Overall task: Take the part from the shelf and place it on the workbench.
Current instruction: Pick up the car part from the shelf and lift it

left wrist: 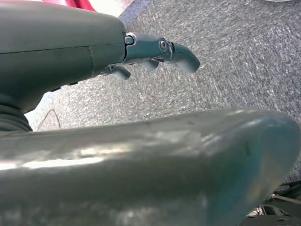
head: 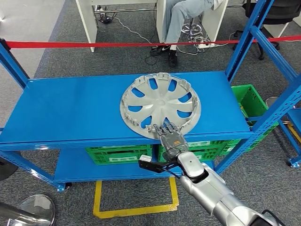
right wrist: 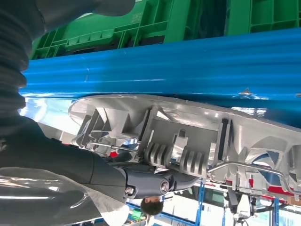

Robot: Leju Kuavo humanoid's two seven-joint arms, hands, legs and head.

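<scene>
On top shelf (head: 71,110), near front edge: silver wheel cover (head: 160,103), lay flat, clips and ribs facing up, near rim just past the shelf lip. Was not yet lifted.

Right hand (head: 171,136) sat at that near rim, fingers (head: 170,128) reaching over the edge onto the ribbed inner face. Right wrist view showed fingertips (right wrist: 184,180) against the clip row; full closure with the thumb could not be told, so grip unconfirmed.

Needed for a good pickup, by judgement: thumb under the rim, fingers seated behind a rib rather than on a clip tab, squeeze before any lift. Wide, light, gripped off-centre: likely to droop or twist, so lift slow and level, clear of the blue upright (head: 245,42).

Left hand (left wrist: 160,49) hung over grey carpet, fingers loosely extended, held nothing.

Green crates (head: 113,153) below; a seated person (head: 181,19) behind the red tape (head: 106,44).
</scene>
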